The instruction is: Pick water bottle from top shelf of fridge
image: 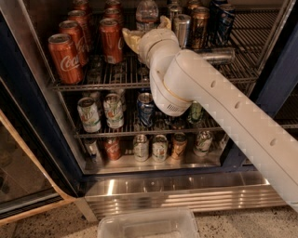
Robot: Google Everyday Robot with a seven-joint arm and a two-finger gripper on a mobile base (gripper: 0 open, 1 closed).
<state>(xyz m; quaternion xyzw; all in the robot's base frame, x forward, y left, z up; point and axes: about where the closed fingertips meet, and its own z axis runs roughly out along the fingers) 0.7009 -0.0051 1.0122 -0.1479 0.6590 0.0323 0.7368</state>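
The water bottle [146, 10] stands at the back middle of the top shelf [93, 86] of the fridge [32, 107]; only its clear upper part with the pale label shows. My gripper [145, 27] is on the top shelf right in front of the bottle. It is open, with one tan finger [130, 39] to the bottle's left and the other [164, 22] to its right. The white arm [219, 102] hides the bottle's lower part, so I cannot tell whether the fingers touch it.
Red Coca-Cola cans [65, 58] stand on the left of the top shelf. A silver can [181, 28] and dark cans [219, 21] stand to the right, and one can [214, 56] lies on its side. Lower racks hold several cans. A clear plastic bin [149, 225] sits on the floor below the steel base panel [186, 190].
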